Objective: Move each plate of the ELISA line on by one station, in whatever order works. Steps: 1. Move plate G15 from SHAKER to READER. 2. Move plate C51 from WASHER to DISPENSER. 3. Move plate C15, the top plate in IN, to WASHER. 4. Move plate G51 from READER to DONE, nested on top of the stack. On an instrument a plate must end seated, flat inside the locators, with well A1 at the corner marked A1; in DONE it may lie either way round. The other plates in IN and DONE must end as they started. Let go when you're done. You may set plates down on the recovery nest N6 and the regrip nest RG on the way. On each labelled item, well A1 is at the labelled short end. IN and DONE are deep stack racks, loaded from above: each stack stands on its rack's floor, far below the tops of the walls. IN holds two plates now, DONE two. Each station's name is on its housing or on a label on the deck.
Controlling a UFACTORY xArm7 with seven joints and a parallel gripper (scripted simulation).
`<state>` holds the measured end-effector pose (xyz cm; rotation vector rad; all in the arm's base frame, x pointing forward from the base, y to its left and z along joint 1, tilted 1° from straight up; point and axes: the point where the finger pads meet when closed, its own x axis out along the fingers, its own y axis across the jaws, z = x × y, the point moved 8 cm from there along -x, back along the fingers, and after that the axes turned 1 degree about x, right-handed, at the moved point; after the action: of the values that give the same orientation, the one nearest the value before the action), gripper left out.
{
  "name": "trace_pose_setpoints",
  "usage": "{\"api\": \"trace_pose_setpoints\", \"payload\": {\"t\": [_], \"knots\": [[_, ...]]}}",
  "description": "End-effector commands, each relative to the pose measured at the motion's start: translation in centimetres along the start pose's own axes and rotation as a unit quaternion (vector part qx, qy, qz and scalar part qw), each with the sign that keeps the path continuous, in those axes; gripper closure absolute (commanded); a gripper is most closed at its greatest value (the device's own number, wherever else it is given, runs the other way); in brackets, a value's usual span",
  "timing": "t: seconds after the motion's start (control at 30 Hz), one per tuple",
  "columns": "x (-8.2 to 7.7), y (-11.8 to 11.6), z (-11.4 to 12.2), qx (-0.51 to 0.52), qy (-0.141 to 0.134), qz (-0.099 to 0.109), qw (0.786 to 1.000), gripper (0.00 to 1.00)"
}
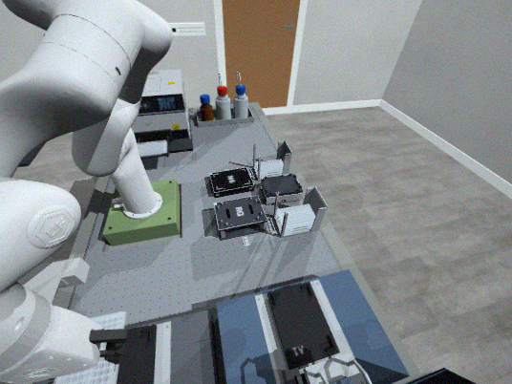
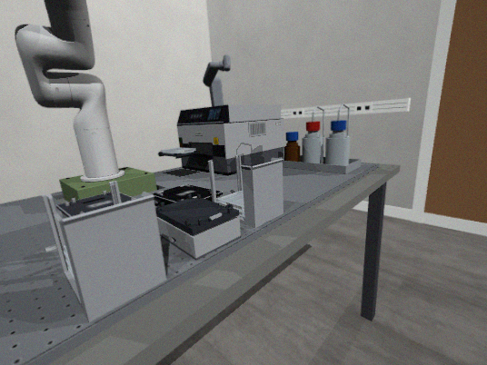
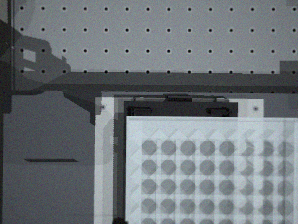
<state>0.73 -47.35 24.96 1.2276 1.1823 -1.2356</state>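
Observation:
My gripper (image 1: 109,342) is at the near left end of the deck, shut on a white well plate (image 1: 94,354). I cannot read the plate's label. In the wrist view the plate (image 3: 210,170) hangs just above a dark nest (image 3: 175,107) in a white frame (image 3: 104,160) and covers most of it. That nest (image 1: 139,353) also shows in the top view, beside the plate. To its right stands a blue station (image 1: 353,315) with an empty dark nest (image 1: 300,325) marked A1 at its near end. The fingertips are hidden in every view.
Mid-deck are the N6 nest (image 1: 231,184), the RG nest (image 1: 239,211), a dark-topped unit (image 1: 282,186) and two walled stack racks (image 1: 273,167) (image 1: 300,217). The reader housing (image 1: 160,115) and bottles (image 1: 222,102) stand at the back. My green base (image 1: 143,212) is at the left.

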Motion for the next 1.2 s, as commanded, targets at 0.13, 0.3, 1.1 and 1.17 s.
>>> {"api": "trace_pose_setpoints", "payload": {"t": [0.13, 0.3, 1.1, 1.17], "knots": [[-0.1, 0.0, 0.2, 0.0, -0.001, 0.0, 1.0, 1.0], [-0.1, 0.0, 0.2, 0.0, -0.001, 0.0, 1.0, 1.0], [2.1, 0.0, 0.2, 0.0, -0.001, 0.0, 1.0, 1.0], [2.4, 0.0, 0.2, 0.0, -0.001, 0.0, 1.0, 1.0]]}}
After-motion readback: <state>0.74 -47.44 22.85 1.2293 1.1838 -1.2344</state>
